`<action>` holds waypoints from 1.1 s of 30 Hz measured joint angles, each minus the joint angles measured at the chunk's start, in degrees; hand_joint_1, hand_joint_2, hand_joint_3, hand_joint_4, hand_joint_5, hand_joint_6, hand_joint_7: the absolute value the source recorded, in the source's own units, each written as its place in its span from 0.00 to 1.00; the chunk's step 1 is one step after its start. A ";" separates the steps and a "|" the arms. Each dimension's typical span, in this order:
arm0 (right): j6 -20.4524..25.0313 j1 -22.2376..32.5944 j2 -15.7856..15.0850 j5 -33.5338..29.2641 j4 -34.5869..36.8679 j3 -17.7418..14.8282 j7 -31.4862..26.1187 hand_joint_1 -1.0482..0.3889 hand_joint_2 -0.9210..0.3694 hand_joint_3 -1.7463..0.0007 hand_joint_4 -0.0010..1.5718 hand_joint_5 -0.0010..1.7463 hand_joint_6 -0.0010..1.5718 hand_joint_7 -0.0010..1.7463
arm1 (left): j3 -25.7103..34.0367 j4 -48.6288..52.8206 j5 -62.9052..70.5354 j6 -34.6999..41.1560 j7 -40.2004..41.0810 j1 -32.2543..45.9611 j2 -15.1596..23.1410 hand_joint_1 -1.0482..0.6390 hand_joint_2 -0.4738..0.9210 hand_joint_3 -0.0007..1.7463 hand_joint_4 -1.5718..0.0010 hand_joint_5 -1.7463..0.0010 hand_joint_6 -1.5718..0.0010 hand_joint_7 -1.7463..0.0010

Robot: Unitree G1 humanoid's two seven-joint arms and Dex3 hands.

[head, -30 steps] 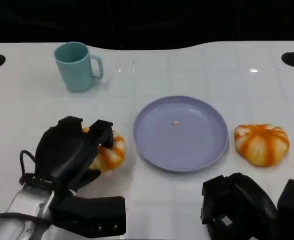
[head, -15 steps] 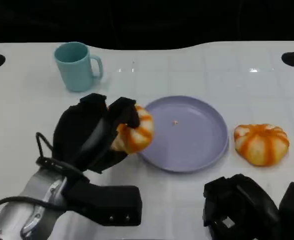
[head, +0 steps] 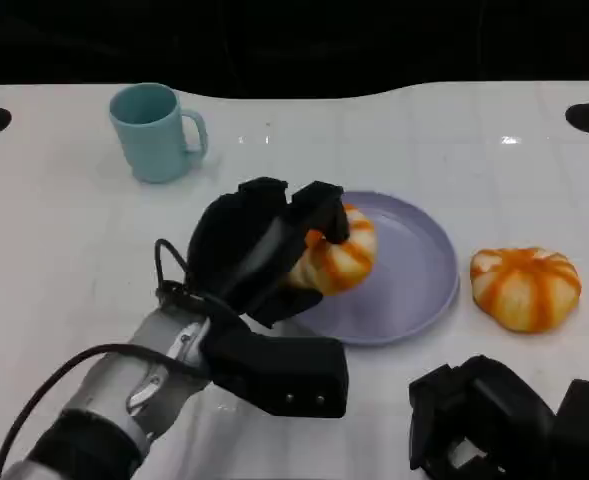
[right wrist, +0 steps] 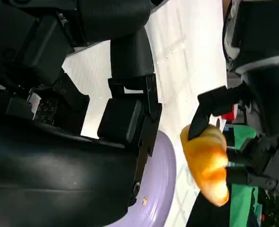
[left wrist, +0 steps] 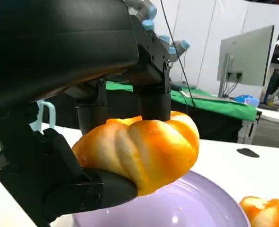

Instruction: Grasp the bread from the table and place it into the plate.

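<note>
Left hand [head: 259, 250]: black, on a silver forearm, raised above the table [head: 54, 230]; its fingers [head: 319, 215] are closed round the bread [head: 339, 255], gripping it from above and below; the left wrist view shows the same bread [left wrist: 144, 151] pinched between upper fingers [left wrist: 153, 101] and a lower finger beneath it.

Bread: a rounded orange-and-cream striped bun, held clear of the surface over the left part of the plate [head: 414, 290]; in the left wrist view it sits above the plate's lilac rim [left wrist: 201, 208], not touching it; the right wrist view shows it [right wrist: 208, 161] in the air beside the plate's edge [right wrist: 160, 189].

Plate: lilac, round, shallow, at the middle of the table; a small crumb lies on it.

Right hand [head: 484, 420]: black, low at the near edge of the table, near the plate's near-right side; fingers drawn inward, nothing visible in them; how tightly they are closed cannot be told.

Second bread [head: 526, 287]: the same striped kind, resting on the table just to the right of the plate, apart from it.

Mug [head: 156, 132]: pale teal, upright, handle to the right, at the far left of the table, well apart from the plate.

Table: white, glossy, with a dark round hole [head: 586, 118] at each far corner.
</note>
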 measured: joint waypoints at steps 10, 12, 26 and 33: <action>-0.57 -0.04 0.03 -0.05 0.65 -0.02 0.15 0.00 0.58 0.36 0.99 0.71 1.00 0.54 | -3.80 11.15 1.10 0.83 1.75 -7.20 -4.72 0.44 0.54 0.69 0.36 0.00 0.52 0.00; -0.58 -0.04 0.05 0.05 0.65 -0.02 0.28 0.00 0.58 0.36 0.99 0.71 1.00 0.54 | -4.16 13.54 1.09 0.98 1.96 -8.56 -5.59 0.44 0.58 0.69 0.38 0.00 0.53 0.06; -0.55 -0.01 0.37 1.04 0.63 -0.01 0.62 0.00 0.59 0.35 0.99 0.71 1.00 0.55 | -8.06 19.45 -0.02 2.46 -6.23 -11.81 -6.14 0.22 0.99 0.18 0.95 0.51 0.89 0.80; -0.54 0.01 0.35 1.06 0.51 -0.01 0.62 0.00 0.60 0.34 1.00 0.72 1.00 0.55 | -9.67 12.14 1.02 7.26 -16.69 -11.82 -3.48 0.10 1.00 0.19 1.00 0.58 0.97 0.84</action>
